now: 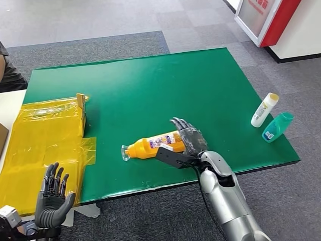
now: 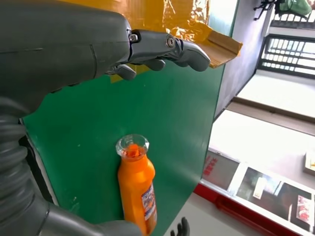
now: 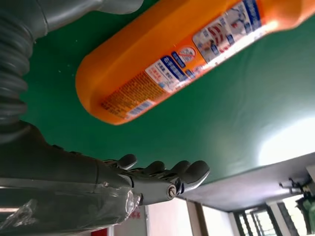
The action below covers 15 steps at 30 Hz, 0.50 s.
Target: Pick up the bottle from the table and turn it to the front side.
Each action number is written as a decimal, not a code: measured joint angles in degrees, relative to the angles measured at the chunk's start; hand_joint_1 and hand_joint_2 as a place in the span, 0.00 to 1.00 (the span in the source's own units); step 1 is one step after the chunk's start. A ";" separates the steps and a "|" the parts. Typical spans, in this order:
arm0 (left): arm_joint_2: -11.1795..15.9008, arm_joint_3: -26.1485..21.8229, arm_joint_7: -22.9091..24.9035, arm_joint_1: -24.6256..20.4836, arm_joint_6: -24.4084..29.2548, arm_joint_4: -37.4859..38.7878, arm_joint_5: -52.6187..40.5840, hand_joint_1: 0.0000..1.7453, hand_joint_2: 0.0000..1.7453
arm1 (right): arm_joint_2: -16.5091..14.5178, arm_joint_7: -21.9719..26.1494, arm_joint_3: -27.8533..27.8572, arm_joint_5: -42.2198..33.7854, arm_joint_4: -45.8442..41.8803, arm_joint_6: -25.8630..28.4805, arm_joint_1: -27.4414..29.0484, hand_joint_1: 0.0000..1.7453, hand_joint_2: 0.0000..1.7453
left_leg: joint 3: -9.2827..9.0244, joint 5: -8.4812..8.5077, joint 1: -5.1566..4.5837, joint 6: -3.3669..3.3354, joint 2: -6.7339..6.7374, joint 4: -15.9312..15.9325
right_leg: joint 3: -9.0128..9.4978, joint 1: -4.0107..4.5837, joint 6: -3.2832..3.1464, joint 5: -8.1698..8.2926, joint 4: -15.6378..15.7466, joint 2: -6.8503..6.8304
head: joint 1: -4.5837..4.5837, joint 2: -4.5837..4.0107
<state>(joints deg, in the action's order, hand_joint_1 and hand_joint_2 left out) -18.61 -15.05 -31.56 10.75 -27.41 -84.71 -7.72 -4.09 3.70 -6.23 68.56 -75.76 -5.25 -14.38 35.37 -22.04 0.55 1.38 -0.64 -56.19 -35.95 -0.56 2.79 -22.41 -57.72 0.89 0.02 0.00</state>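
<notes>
An orange bottle point(image 1: 155, 144) with a clear cap and a blue-and-white label lies on its side on the green table point(image 1: 151, 85), cap pointing left. My right hand point(image 1: 187, 140) is at the bottle's base end, fingers stretched over it and thumb along its near side, not clasping it. In the right wrist view the orange bottle point(image 3: 167, 59) lies between the thumb and the straight fingers point(image 3: 163, 177), with a gap on the finger side. My left hand point(image 1: 53, 196) hovers with fingers spread off the table's front left. The left wrist view looks past my left hand point(image 2: 111, 44) at the orange bottle point(image 2: 137, 189).
A yellow plastic sheet point(image 1: 41, 135) with a raised cardboard flap covers the table's left end. A white bottle point(image 1: 264, 109) and a teal bottle point(image 1: 277, 126) stand near the right edge. A person point(image 1: 7, 70) sits at the far left. A red-and-white stand point(image 1: 265, 20) is on the floor behind.
</notes>
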 joint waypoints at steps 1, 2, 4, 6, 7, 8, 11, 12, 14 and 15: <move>0.07 0.26 -0.10 -0.13 0.08 0.22 0.03 0.00 1.00 | 0.39 -0.32 -0.40 0.15 1.77 -0.72 -1.07 0.00 1.00 | 0.00 0.00 0.00 0.00 0.00 0.00 | 0.00 0.00 0.00 0.00 0.00 0.00 | -0.01 0.00; 0.16 0.56 -0.24 -0.33 0.22 0.48 0.07 0.00 1.00 | 0.81 -0.54 -0.83 0.25 3.76 -1.13 -2.23 0.00 1.00 | 0.00 0.00 0.00 0.00 0.00 0.00 | 0.00 0.00 0.00 0.00 0.00 0.00 | -0.01 0.00; 0.33 1.17 -0.59 -0.77 0.59 1.01 0.15 0.00 1.00 | 1.53 -0.64 -1.59 0.25 7.79 -1.09 -4.50 0.00 1.00 | 0.00 0.01 0.00 0.00 0.00 0.00 | 0.00 0.00 0.00 0.00 0.00 -0.01 | -0.01 0.00; 0.44 1.62 -0.79 -1.07 0.80 1.45 0.21 0.00 1.00 | 1.99 -0.57 -2.10 0.21 10.71 -0.83 -6.13 0.00 1.00 | 0.00 0.01 0.00 0.00 -0.01 0.00 | 0.00 0.00 0.00 0.00 0.00 0.00 | -0.01 0.00; 0.48 1.78 -0.82 -1.18 0.84 1.65 0.22 0.00 1.00 | 2.19 -0.53 -2.30 0.21 11.90 -0.76 -6.73 0.00 1.00 | 0.00 0.01 0.00 0.00 -0.01 0.00 | -0.01 0.00 0.00 0.00 0.00 0.00 | -0.01 0.00; 0.52 1.90 -0.84 -1.30 0.85 1.84 0.24 0.00 1.00 | 2.35 -0.51 -2.49 0.20 12.93 -0.78 -7.26 0.00 1.00 | 0.00 0.01 0.00 0.00 -0.01 0.00 | 0.00 0.00 0.00 0.00 0.00 0.00 | -0.01 0.00; 0.74 2.32 -0.92 -1.81 0.92 2.50 0.53 0.00 1.00 | 2.99 -0.73 -3.30 -0.20 16.35 -2.66 -9.17 0.00 1.00 | 0.01 0.01 0.00 0.00 0.00 0.00 | 0.00 0.00 0.01 -0.01 0.00 0.00 | 0.00 0.00; 0.84 2.53 -0.98 -2.06 0.98 2.77 0.71 0.00 1.00 | 3.26 -0.81 -3.70 -0.47 17.77 -3.45 -10.11 0.00 1.00 | 0.01 0.01 0.00 -0.01 0.00 0.00 | -0.01 0.00 0.01 -0.01 0.00 0.00 | 0.00 0.00; 1.02 2.99 -1.16 -2.58 1.18 3.35 0.98 0.00 1.00 | 3.79 -0.85 -4.45 -0.89 20.61 -4.12 -12.10 0.00 1.00 | 0.01 0.01 0.00 -0.01 -0.01 0.00 | 0.00 0.00 0.01 -0.01 0.00 -0.01 | 0.01 0.00; 1.10 3.15 -1.26 -2.78 1.27 3.61 1.07 0.00 1.00 | 4.00 -0.85 -4.73 -1.02 21.84 -4.24 -12.89 0.00 1.00 | 0.01 0.01 0.00 -0.01 -0.01 0.00 | 0.01 0.00 0.01 0.00 0.00 -0.01 | 0.01 0.00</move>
<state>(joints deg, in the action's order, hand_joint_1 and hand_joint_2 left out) -17.51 -11.90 -32.82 7.97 -26.15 -81.10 -6.65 -0.09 2.85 -10.96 67.54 -53.92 -9.49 -27.28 35.38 -22.02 0.55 1.37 -0.65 -56.19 -35.95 -0.57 2.80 -22.41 -57.72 0.88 0.03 0.00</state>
